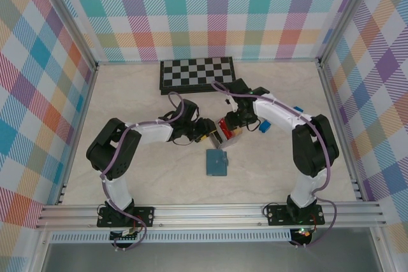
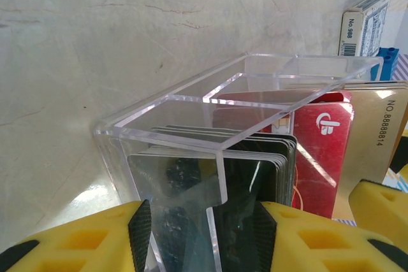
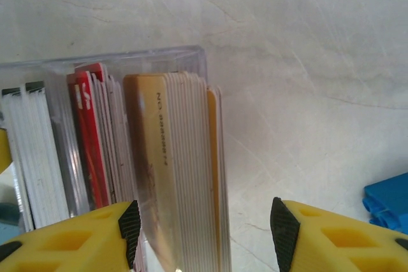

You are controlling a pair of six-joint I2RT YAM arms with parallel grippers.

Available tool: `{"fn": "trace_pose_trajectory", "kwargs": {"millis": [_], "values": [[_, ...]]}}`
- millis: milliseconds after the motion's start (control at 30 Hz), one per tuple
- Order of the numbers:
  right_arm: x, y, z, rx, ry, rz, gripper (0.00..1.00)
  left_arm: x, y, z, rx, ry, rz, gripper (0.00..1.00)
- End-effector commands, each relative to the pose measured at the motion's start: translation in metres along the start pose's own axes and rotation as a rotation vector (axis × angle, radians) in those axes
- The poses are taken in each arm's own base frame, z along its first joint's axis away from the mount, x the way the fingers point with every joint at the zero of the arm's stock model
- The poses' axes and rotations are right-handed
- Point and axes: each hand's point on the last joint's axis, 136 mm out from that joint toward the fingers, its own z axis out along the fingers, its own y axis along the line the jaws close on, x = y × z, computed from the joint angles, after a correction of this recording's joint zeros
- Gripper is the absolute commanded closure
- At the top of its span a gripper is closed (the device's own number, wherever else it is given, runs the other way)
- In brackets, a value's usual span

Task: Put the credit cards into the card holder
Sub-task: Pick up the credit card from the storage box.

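Marbled table (image 1: pixel 159 176) bears teal card holder (image 1: pixel 217 162) near clear card box (image 2: pixel 116 157).

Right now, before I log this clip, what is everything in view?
clear box: one, transparent, table centre, compartmented
dark white-edged cards: one stack, in the box
red credit cards: one stack, red, in the box
tan credit cards: one stack, tan, at the box's end
card holder: one, teal, flat, nearer the arm bases
chessboard: one, black and white, far side
blue object: one, blue, beside the box
printed carton: one, white and dark, beyond the box
left pincer: one, yellow, fingers flanking the box's end
right pincer: one, yellow, open astride the tan stack
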Motion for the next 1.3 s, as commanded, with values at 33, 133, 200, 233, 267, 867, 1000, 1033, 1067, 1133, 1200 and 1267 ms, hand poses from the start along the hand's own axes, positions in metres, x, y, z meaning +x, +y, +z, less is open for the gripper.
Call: {"fn": "trace_pose_trajectory", "kwargs": {"millis": [33,133,200,233,267,867,1000,1033,1067,1133,1200,1267], "values": [[-0.01,-0.011,-0.002,0.085,-0.012,-0.042,0.42,0.005,0.019,0.008,-0.051,0.005,-0.008,0.52],[-0.009,-0.016,0.001,0.113,-0.002,-0.055,0.43,0.006,0.021,0.01,-0.054,0.008,-0.008,0.53],[-0.008,-0.016,0.003,0.117,0.005,-0.056,0.43,0.007,0.022,0.011,-0.059,0.011,-0.01,0.53],[-0.007,-0.016,0.003,0.116,0.007,-0.058,0.42,0.007,0.023,0.011,-0.06,0.012,-0.011,0.53],[-0.008,-0.015,0.002,0.115,0.005,-0.062,0.42,0.007,0.023,0.011,-0.061,0.013,-0.01,0.53],[-0.014,-0.023,-0.023,0.159,-0.06,-0.077,0.51,0.009,0.035,0.016,-0.102,0.025,-0.007,0.54],[-0.013,-0.022,-0.023,0.149,-0.06,-0.078,0.55,0.01,0.038,0.017,-0.111,0.029,-0.011,0.54],[-0.013,-0.022,-0.022,0.15,-0.057,-0.078,0.56,0.01,0.039,0.017,-0.111,0.03,-0.011,0.54],[-0.012,-0.021,-0.021,0.146,-0.052,-0.08,0.58,0.01,0.038,0.018,-0.11,0.03,-0.01,0.54],[-0.011,-0.018,-0.019,0.129,-0.047,-0.083,0.61,0.011,0.039,0.018,-0.113,0.031,-0.012,0.54],[-0.011,-0.017,-0.02,0.12,-0.049,-0.08,0.64,0.011,0.04,0.018,-0.112,0.034,-0.012,0.54],[-0.011,-0.018,-0.02,0.126,-0.05,-0.081,0.67,0.011,0.04,0.018,-0.113,0.035,-0.013,0.54]]}}
